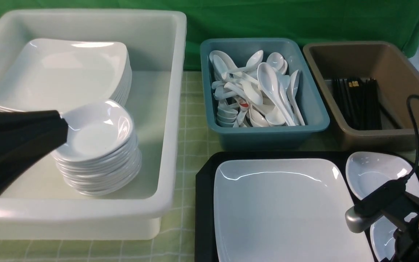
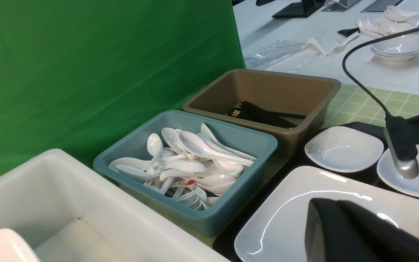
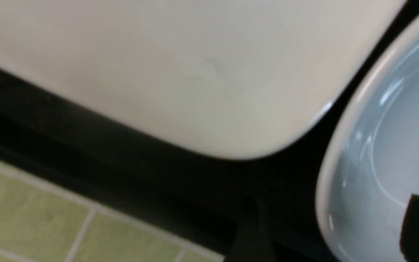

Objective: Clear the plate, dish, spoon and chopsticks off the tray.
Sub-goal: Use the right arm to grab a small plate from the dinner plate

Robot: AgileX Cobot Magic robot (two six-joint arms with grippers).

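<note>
Found left gripper [image 2: 326, 203] pressed together, raised beside the white tub [image 1: 178, 109] near its stacked dishes [image 1: 95, 134]. Found right gripper [image 3: 335, 218] spread wide, with the rim of the near small dish [image 3: 406, 153] between its fingers; cannot tell whether touching it. Noted right arm [image 1: 418, 218] low over the tray [image 1: 204, 203], reaching in from the right side and hiding part of both small dishes. Noted left arm extending in from the left edge of the front view, across part of the white tub.

Located large plate [image 1: 286, 211] flat on the tray, just beside the near dish and the far small dish [image 1: 376, 171]. Recorded spoons [image 1: 267, 83] piled in the teal tub [image 1: 264, 134], black chopsticks [image 1: 356, 105] in the brown tub [image 1: 395, 136], both beyond the tray; large plates [image 1: 60, 72] stacked in the white tub.
</note>
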